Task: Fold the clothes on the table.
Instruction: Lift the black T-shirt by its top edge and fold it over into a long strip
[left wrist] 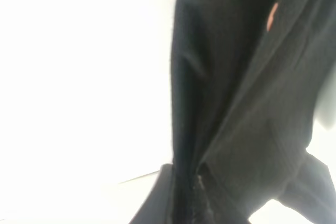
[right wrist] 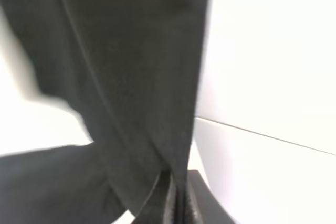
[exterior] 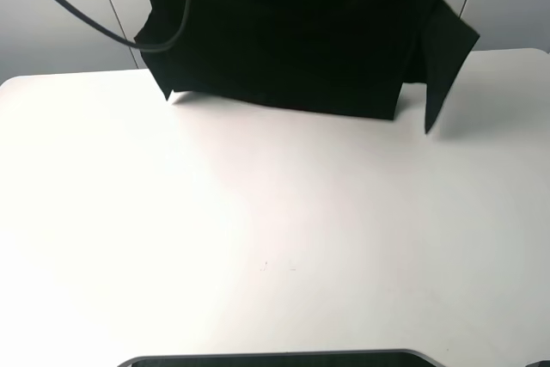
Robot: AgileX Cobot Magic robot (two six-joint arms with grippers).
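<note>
A black T-shirt with a red and yellow print hangs lifted above the far edge of the white table, its hem just over the surface and its sleeves dangling at both sides. My left gripper is shut on the black cloth, which hangs away from its fingers. My right gripper is shut on the cloth too. Both grippers lie above the top edge of the exterior view, out of frame there.
A black cable loops across the shirt's left side. Grey wall panels stand behind the table. A dark edge shows at the table's near side.
</note>
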